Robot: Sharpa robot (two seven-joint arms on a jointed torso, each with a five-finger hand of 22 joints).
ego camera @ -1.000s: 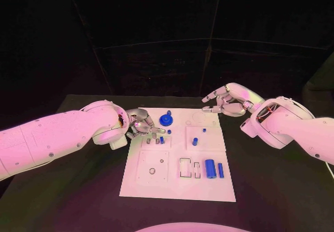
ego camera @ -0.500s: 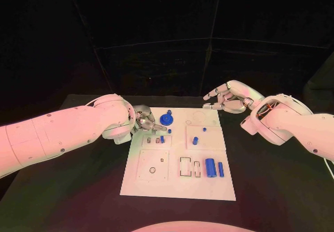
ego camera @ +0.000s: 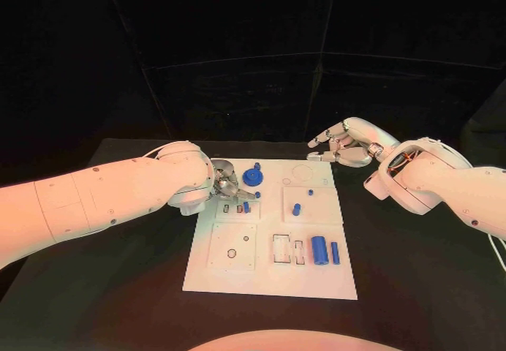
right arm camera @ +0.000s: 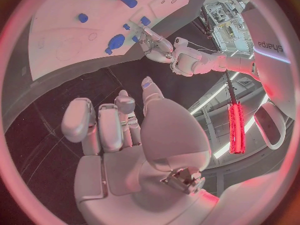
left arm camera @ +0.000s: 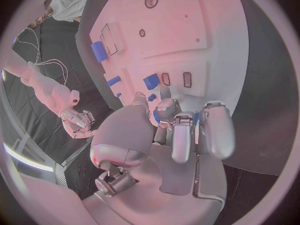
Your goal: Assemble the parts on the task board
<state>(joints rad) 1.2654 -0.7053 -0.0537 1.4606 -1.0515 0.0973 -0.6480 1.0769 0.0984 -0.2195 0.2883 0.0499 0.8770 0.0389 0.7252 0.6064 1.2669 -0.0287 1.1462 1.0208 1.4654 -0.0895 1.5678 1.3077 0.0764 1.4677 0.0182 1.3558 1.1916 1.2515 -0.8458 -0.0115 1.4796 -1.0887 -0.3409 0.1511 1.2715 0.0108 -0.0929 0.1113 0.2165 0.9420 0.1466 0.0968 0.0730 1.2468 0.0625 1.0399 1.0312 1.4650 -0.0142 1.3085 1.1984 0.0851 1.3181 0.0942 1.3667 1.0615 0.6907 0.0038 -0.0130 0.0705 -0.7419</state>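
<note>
Two hands: my left hand [ego camera: 224,185], curled beside the small upright peg [ego camera: 246,208], grip unclear, is nearer than my empty, half-curled right hand [ego camera: 343,144].

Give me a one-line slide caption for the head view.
Left hand works at the white task board's upper-left corner while the right hand hovers beyond its far edge.

Left hand [ego camera: 226,183] fingers curled, possibly pinching something; right hand [ego camera: 346,144] raised, empty.

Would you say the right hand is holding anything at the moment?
No: the right hand hovers beyond the task board, fingers loosely curled around nothing.
</note>
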